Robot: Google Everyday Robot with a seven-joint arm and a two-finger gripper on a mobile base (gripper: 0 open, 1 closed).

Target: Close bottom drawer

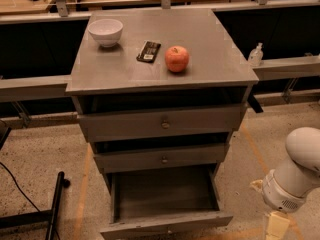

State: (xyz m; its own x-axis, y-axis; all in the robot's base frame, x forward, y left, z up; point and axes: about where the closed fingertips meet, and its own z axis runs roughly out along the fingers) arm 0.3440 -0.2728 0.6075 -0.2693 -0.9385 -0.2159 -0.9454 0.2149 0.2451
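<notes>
So, standing in front of this thing: over at 8 o'clock there's a black stand [54,206] on the speckled floor [40,164], with a fair stretch of bare floor between it and the grey cabinet [205,34].

On the cabinet top, going left to right, there's a white bowl [105,31] up at 11 o'clock, a black packet [149,51] just beside it, then a red apple [177,59] near the middle. None of them sit at the edge.

Below that, the top drawer [161,124] and middle drawer [163,159] both look a bit proud of the frame, with dark gaps above them.

The bottom drawer [165,194] is down at 6 o'clock, pulled well out. Its shallow tray is showing and its front panel sits almost at the lower edge of view. The panel's long side runs left to right, and the drawer slides along the 12-to-6 line, with its face towards 6.

A small bottle [255,55] stands on the ledge at 2 o'clock.

The white arm [297,171] is at 4 o'clock, off the cabinet's right front corner, with open floor between it and the drawer. The gripper [276,225] hangs below it at 5 o'clock, cut off by the edge. It's touching nothing I can see, and it's spread wide open.
</notes>
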